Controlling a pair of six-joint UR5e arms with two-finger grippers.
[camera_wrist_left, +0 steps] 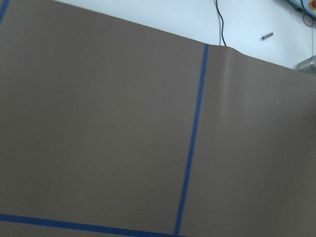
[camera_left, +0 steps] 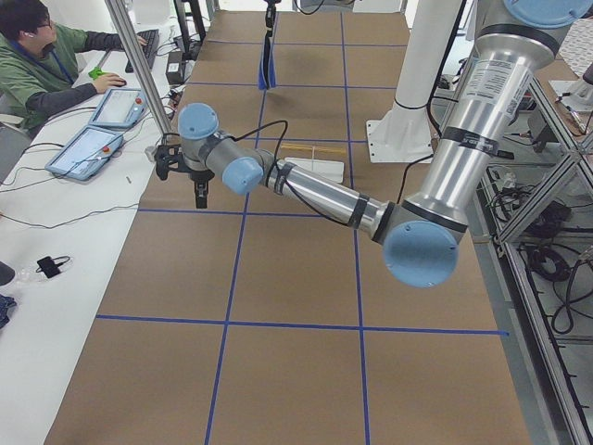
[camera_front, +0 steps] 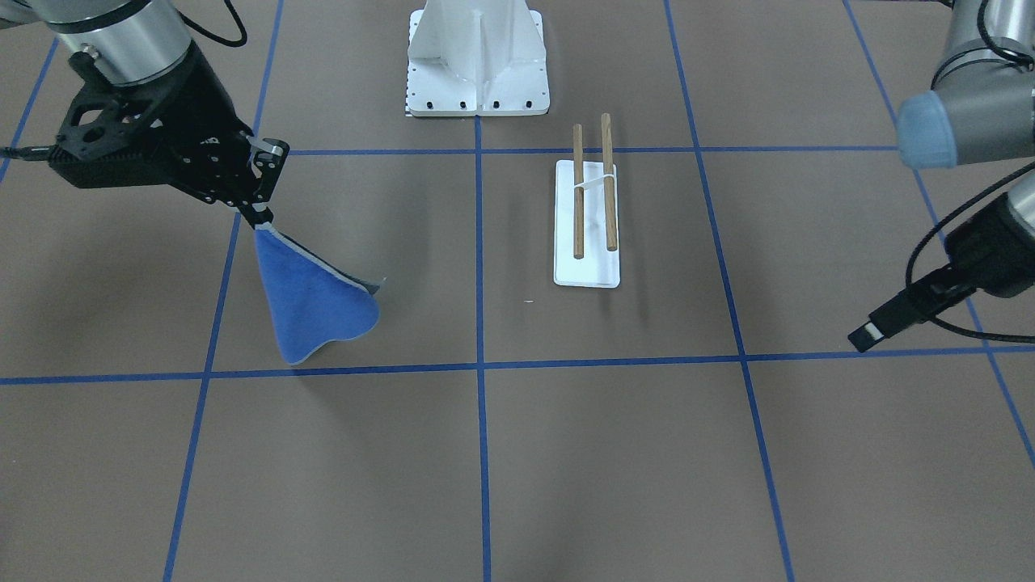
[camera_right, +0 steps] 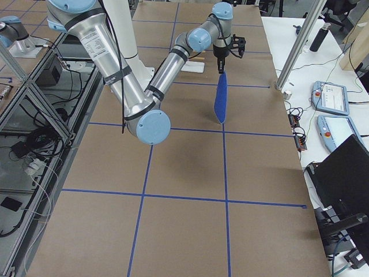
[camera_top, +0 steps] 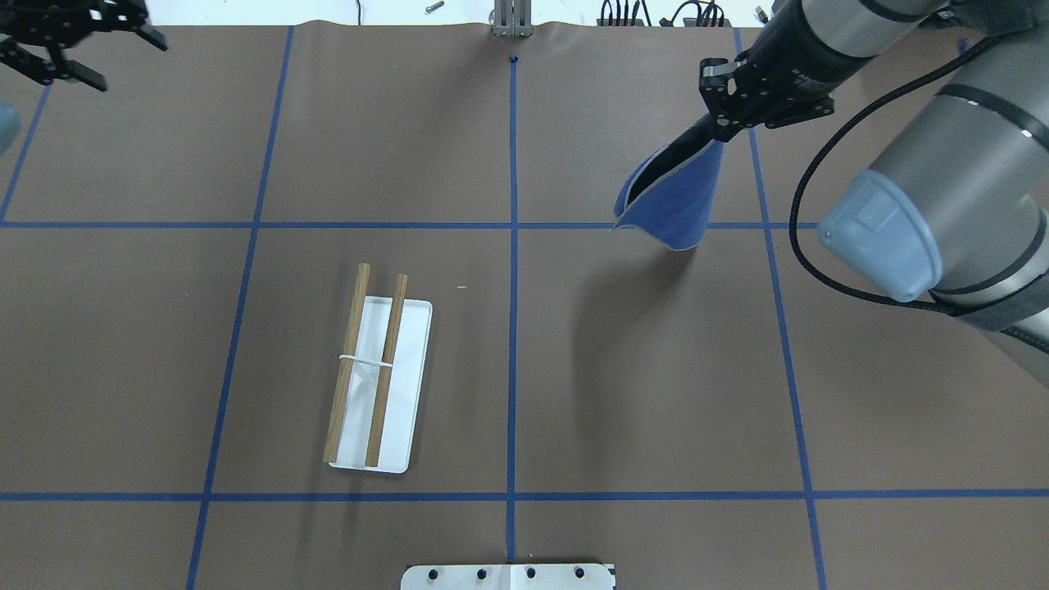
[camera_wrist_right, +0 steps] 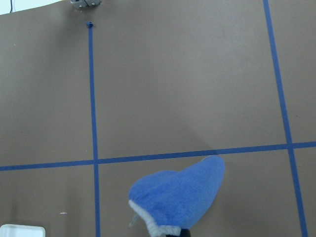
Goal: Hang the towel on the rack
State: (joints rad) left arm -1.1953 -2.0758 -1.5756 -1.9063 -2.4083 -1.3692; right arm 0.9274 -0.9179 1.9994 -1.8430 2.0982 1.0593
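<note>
One corner of the soft royal-blue towel (camera_front: 315, 311) is clamped by the right claw (camera_front: 263, 219), dangling ready for the wooden-railed rack (camera_front: 578, 202).

A robotics lab: blue-taped grid table (camera_top: 639, 369), aluminium framing (camera_left: 137, 56), an operator (camera_left: 42, 60) (green top) beside teach pendants (camera_left: 83, 151).

Arms (camera_top: 975, 139): silver tubes (camera_left: 482, 102), pale-blue joint caps (camera_top: 881, 238), black wrist housings (camera_front: 145, 137) and jaws, black cables (camera_top: 793, 225); white bolted base (camera_front: 477, 73).
</note>
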